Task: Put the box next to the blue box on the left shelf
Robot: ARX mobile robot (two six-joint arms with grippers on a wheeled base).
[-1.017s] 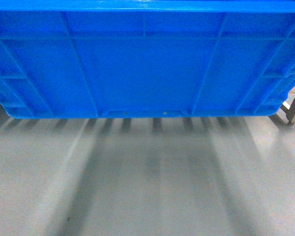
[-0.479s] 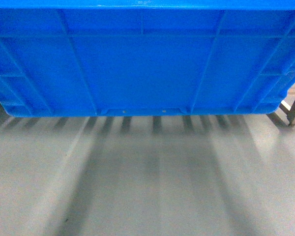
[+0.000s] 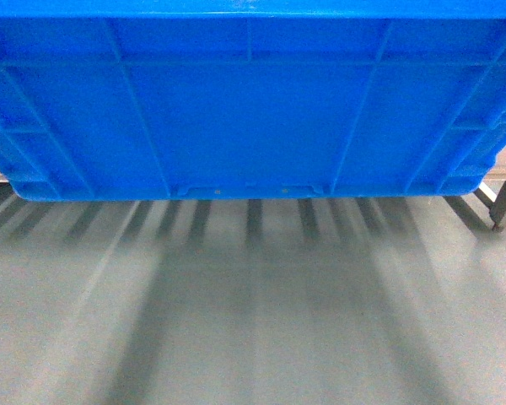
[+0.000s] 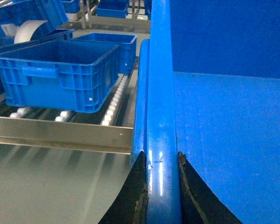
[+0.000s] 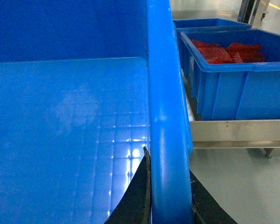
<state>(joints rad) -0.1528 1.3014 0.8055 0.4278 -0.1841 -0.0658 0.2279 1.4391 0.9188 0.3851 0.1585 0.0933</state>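
empty box (image 3: 253, 110) held by both rims; neighbouring crate (image 5: 238, 79) holds red items (image 5: 231, 51).

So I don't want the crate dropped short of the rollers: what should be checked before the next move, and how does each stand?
1. Left claw clamped on the box rim: ok.
2. Right claw clamped on the opposite rim: ok.
3. Box interior empty: ok.
4. Roller lane beside the blue box on the shelf free: ok.
5. Box bottom above the front rail: cannot tell.
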